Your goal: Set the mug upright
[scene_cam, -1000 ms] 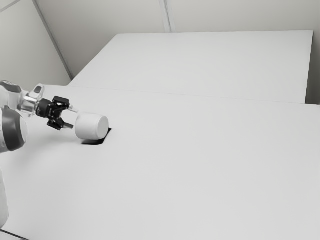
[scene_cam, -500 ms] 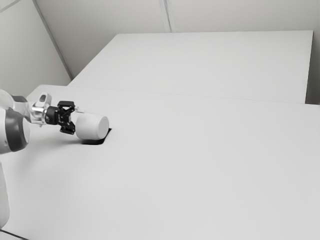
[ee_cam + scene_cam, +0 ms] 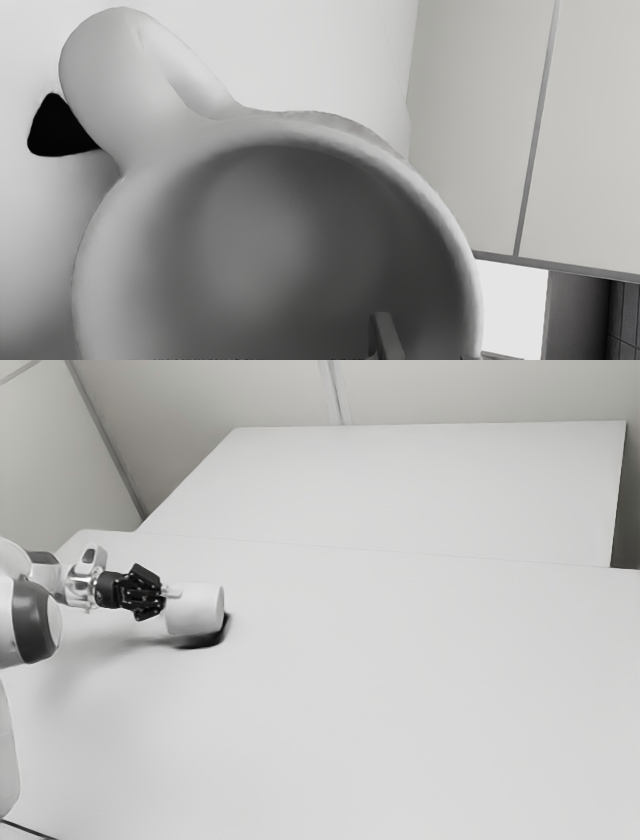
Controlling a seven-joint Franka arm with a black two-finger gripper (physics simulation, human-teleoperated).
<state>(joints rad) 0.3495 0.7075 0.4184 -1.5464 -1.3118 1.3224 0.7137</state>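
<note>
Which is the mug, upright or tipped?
Tipped: white mug on its side, base toward the exterior view's right; wrist view looks into its mouth.

- Here's the mug (image 3: pixel 193 611), plain white, tipped on its side over the pale table (image 3: pixel 380 690)!
- Open mouth (image 3: pixel 270 225) toward the exterior view's left, base (image 3: pixel 220 608) toward its right.
- And there's the rounded handle (image 3: pixel 110 75), jutting out!

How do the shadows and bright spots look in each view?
Exterior view: black, soft-edged shadow under the mug, fainter grey shading on the table toward the arm. Wrist view: crisper black patch beside the handle, dim mug interior, and a blank white area past the rim, cause unclear.
</note>
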